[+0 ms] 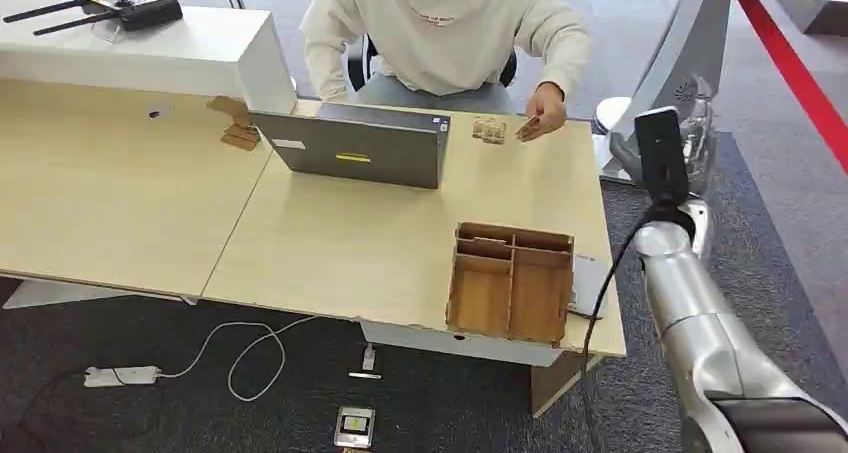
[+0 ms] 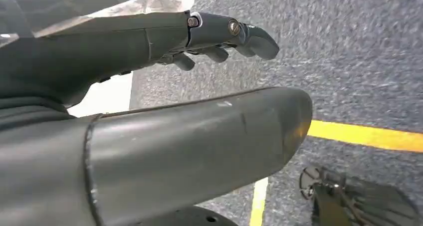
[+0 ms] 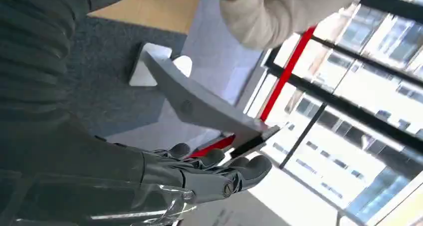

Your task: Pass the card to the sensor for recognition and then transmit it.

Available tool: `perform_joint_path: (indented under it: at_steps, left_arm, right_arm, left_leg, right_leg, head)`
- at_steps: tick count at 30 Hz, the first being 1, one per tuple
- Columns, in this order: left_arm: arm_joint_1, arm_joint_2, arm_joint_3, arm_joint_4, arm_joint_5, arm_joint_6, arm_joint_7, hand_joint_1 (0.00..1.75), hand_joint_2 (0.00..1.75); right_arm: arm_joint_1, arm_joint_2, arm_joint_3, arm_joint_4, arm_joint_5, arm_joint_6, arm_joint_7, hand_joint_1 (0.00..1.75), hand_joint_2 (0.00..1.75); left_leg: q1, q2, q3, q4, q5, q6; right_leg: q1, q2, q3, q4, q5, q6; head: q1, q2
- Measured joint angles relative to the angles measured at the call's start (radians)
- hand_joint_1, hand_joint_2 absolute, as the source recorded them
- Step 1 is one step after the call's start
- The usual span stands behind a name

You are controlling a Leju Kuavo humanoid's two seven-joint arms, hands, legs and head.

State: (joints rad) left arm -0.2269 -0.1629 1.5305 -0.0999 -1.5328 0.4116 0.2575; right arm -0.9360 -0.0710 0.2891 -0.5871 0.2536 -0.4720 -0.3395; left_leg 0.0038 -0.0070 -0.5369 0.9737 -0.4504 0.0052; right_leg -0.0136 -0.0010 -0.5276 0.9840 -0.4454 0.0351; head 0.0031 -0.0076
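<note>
Wooden box (image 1: 511, 282) with dividers at table (image 1: 340, 243) edge, compartments bare. Left hand (image 2: 219, 34) and right hand (image 3: 209, 173) both spread, holding nothing.

Bare desk (image 1: 340, 243) between laptop (image 1: 350, 148) and wooden tray (image 1: 510, 283) — passable.

Even, bright daylight over the desk (image 1: 330, 243); blown-out windows (image 3: 369, 86) and motion-blurred carpet (image 2: 349, 61) in wrist views.

card (image 1: 530, 128): small, tan | in person's hand | desk's far edge
</note>
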Motion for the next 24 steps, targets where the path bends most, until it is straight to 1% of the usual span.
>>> perform_joint_path:
  at_steps: [2,6,9,10,12,13,16,18,20,23,24]
  left_arm:
    - [0.002,0.003,0.000,0.000,0.005,-0.014,0.005,0.00,0.00]
    - [0.001,0.008,0.001,0.000,0.016,-0.039,0.024,0.00,0.00]
    - [0.004,0.008,0.002,0.000,0.026,-0.048,0.029,0.00,0.00]
    - [0.004,0.008,0.002,0.000,0.028,-0.048,0.030,0.00,0.00]
    - [0.002,0.006,0.002,0.002,0.036,-0.040,0.032,0.00,0.00]
    - [0.002,0.004,0.002,0.003,0.039,-0.034,0.033,0.00,0.00]
    - [0.002,-0.012,0.002,0.005,0.042,0.026,0.041,0.00,0.00]
    - [0.002,-0.029,0.002,0.006,0.042,0.074,0.048,0.00,0.00]
    - [0.002,-0.047,0.002,0.006,0.043,0.124,0.055,0.00,0.00]
    - [0.002,-0.074,0.002,0.006,0.051,0.188,0.060,0.00,0.00]
    - [0.003,-0.081,0.002,0.006,0.056,0.204,0.062,0.00,0.00]
  right_arm:
    - [0.022,-0.035,-0.027,-0.001,-0.021,-0.019,0.000,0.00,1.75]
    - [0.092,-0.108,-0.083,0.007,-0.041,-0.052,0.023,0.00,1.75]
    - [0.163,-0.151,-0.119,0.026,-0.021,-0.105,0.050,0.00,1.75]
    - [0.188,-0.164,-0.125,0.036,-0.002,-0.126,0.072,0.00,1.75]
    - [0.247,-0.188,-0.133,0.070,0.046,-0.140,0.137,0.00,1.75]
    - [0.277,-0.200,-0.135,0.094,0.058,-0.144,0.159,0.00,1.75]
    - [0.366,-0.226,-0.148,0.135,0.062,-0.143,0.221,0.00,1.75]
    - [0.416,-0.238,-0.156,0.161,0.060,-0.140,0.243,0.00,1.75]
    - [0.465,-0.252,-0.160,0.189,0.061,-0.133,0.283,0.00,1.75]
    - [0.546,-0.269,-0.170,0.232,0.060,-0.108,0.367,0.00,1.75]
    - [0.579,-0.273,-0.177,0.244,0.057,-0.087,0.399,0.00,1.75]
  left_leg:
    - [0.000,0.001,0.000,0.000,-0.001,0.001]
    - [0.000,0.002,0.002,0.000,-0.001,0.001]
    - [0.000,0.000,0.001,0.000,-0.001,0.001]
    - [0.000,0.000,0.001,0.000,-0.001,0.001]
    - [0.000,0.000,0.001,0.000,-0.002,0.001]
    - [0.000,0.000,0.001,0.000,-0.002,0.001]
    - [0.000,0.000,0.001,0.000,-0.002,0.002]
    - [0.000,-0.001,0.001,0.000,-0.002,0.002]
    - [0.000,0.000,0.001,0.000,-0.003,0.002]
    - [0.000,-0.001,0.001,0.000,-0.003,0.003]
    - [0.000,-0.001,0.001,0.000,-0.004,0.003]
  right_leg:
    - [0.000,0.001,0.000,0.000,0.000,0.000]
    - [0.000,0.002,0.000,-0.001,0.000,0.000]
    - [0.000,0.000,0.001,-0.001,0.000,0.001]
    - [0.000,0.000,0.001,-0.001,0.000,0.001]
    - [0.001,0.000,0.001,-0.001,-0.001,0.001]
    - [0.001,0.000,0.001,-0.001,-0.001,0.001]
    - [0.000,0.000,0.001,-0.001,-0.001,0.001]
    - [0.000,0.000,0.000,-0.002,-0.001,0.001]
    - [0.000,0.000,0.000,-0.002,-0.001,0.001]
    - [0.000,-0.001,0.002,-0.003,-0.003,0.003]
    - [0.000,-0.001,0.002,-0.003,-0.003,0.003]
  head:
    - [0.000,0.000]
    - [-0.001,0.000]
    - [-0.001,0.000]
    - [-0.001,0.000]
    - [0.000,0.000]
    - [0.000,0.000]
    - [-0.001,0.000]
    - [0.000,0.000]
    - [-0.001,0.000]
    - [0.000,0.000]
    - [-0.001,0.000]
